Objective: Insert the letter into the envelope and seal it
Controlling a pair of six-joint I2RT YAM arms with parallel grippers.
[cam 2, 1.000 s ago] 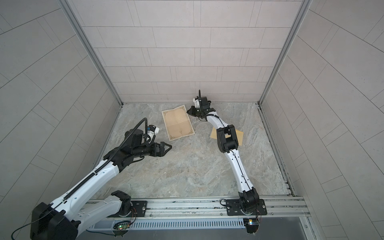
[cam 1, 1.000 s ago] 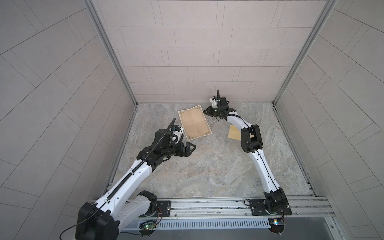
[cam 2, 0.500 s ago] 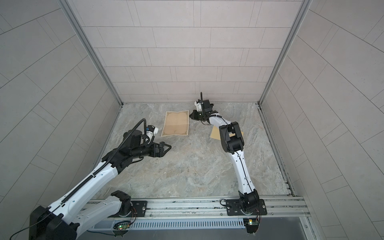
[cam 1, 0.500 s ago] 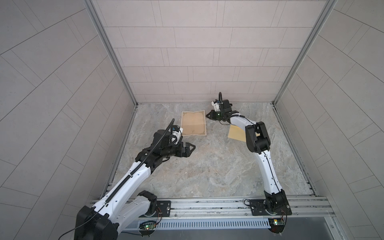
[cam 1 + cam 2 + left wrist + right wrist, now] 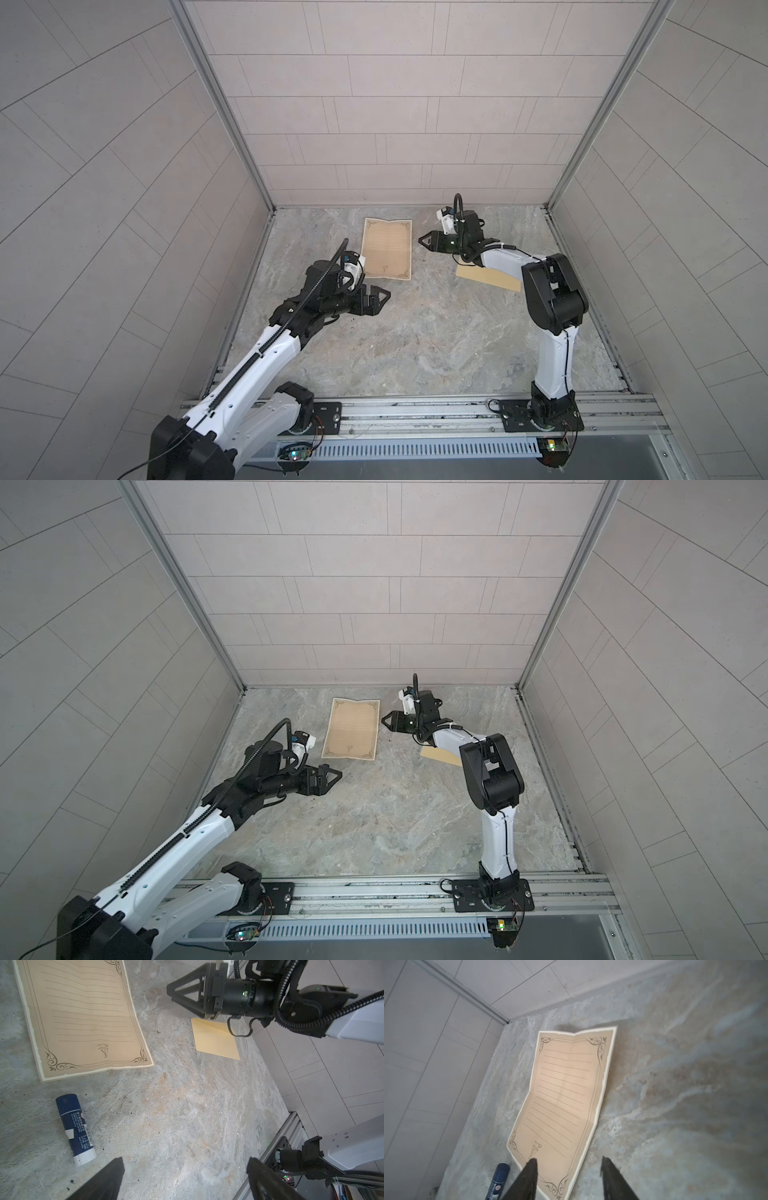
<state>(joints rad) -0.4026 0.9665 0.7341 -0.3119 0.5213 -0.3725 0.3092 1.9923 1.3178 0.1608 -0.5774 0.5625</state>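
Right pincer [image 5: 568, 1160]: jaws just parted, empty. Letter [image 5: 566, 1093] released, now lying flat just ahead of tips. Envelope [image 5: 216, 1041] behind, under my forearm, apart from letter. Insertion not begun; regrasp likely needed.

Blue glue stick [image 5: 75, 1127], label prints "MADE IN CHINA"

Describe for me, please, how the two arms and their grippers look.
The left arm and the right arm have white shells with black joint housings. A black ribbed cable hose loops over each wrist. The left gripper and the right gripper are black, with hollow triangular fingers tapering to points. A small green light glows behind the right gripper.
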